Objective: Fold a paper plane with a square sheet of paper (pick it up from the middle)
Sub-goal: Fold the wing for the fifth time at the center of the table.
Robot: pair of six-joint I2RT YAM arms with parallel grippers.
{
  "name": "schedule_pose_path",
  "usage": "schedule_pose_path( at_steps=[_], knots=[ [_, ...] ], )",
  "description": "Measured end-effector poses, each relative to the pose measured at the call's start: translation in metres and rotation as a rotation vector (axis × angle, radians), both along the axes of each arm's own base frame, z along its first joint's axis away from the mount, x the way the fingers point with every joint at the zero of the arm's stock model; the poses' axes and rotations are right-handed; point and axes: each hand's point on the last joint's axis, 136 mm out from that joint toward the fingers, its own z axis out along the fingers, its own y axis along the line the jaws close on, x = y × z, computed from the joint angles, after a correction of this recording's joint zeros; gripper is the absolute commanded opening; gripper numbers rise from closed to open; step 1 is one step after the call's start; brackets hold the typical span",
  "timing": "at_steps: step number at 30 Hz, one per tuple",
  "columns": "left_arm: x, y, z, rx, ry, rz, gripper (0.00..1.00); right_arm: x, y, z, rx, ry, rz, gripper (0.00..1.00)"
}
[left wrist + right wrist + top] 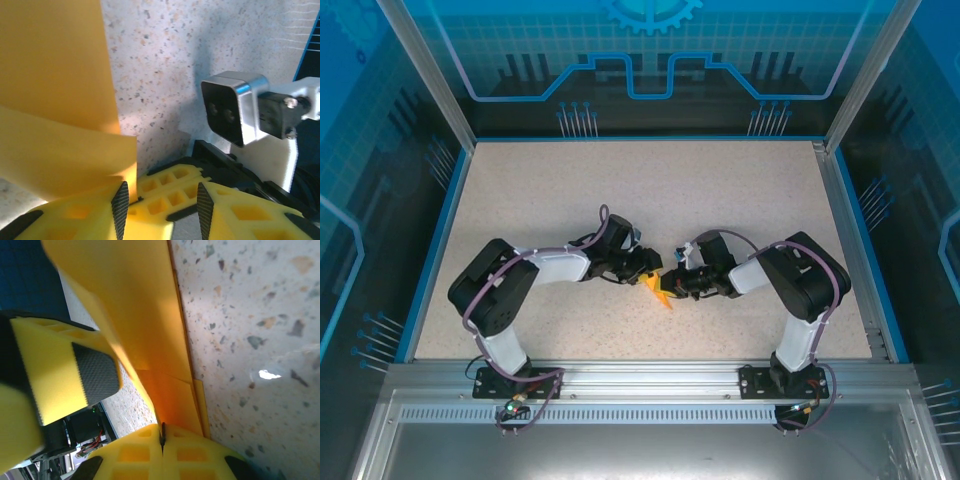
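- The two arms bend in toward each other. Their tips meet near the middle of the table (650,190), a bit to the near side.
- The orange paper (658,292) is right there between the two tips. From above it looks small and pointy.
- The right gripper (162,439) is pinched tight on the orange paper. The paper goes straight into the crack between its two yellow fingers.
- Close up, the paper has folds in it, with more than one layer along its edge.
- The left gripper (161,212) has its fingers apart. There is a gap between its two black pads (120,207), and nothing is squeezed in it.
- The paper is just beside one pad, outside the gap. I cannot tell if it touches that pad.
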Motion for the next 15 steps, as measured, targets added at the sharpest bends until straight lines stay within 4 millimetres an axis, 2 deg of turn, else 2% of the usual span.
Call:
schedule_pose_path(
  at_steps=[15],
  knots=[
    [0.004,0.004,-0.02,0.048,0.014,0.017,0.43,0.0,0.0,0.0,0.003,0.009,0.005,0.0]
  ],
)
